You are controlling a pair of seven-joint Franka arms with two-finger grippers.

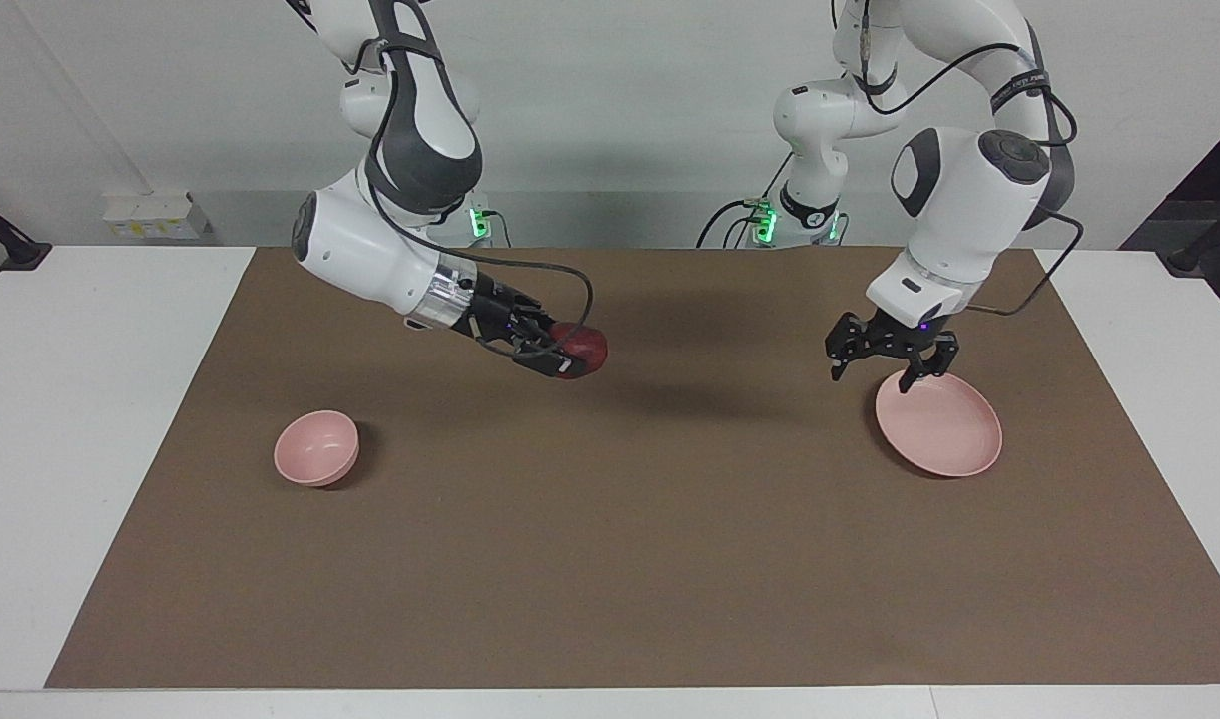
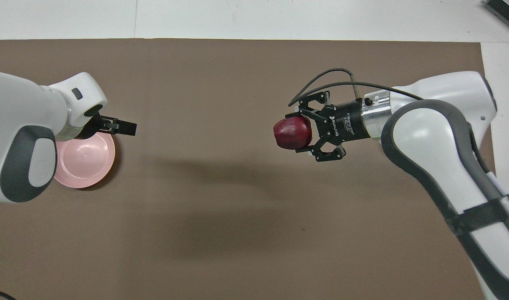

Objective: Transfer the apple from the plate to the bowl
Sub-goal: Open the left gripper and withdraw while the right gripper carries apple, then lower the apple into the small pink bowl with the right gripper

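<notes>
My right gripper (image 1: 558, 352) is shut on the dark red apple (image 1: 585, 350) and holds it in the air over the middle of the brown mat; both also show in the overhead view, gripper (image 2: 308, 132) and apple (image 2: 291, 132). The pale pink plate (image 1: 944, 431) lies empty toward the left arm's end, partly under the left arm in the overhead view (image 2: 90, 162). My left gripper (image 1: 875, 372) is open and hovers just beside the plate, toward the middle of the mat. The small pink bowl (image 1: 315, 447) stands empty toward the right arm's end; in the overhead view the right arm hides it.
A brown mat (image 1: 610, 559) covers most of the white table (image 1: 71, 419). The plate and the bowl are the only things lying on it. Cables hang from the right wrist near the apple.
</notes>
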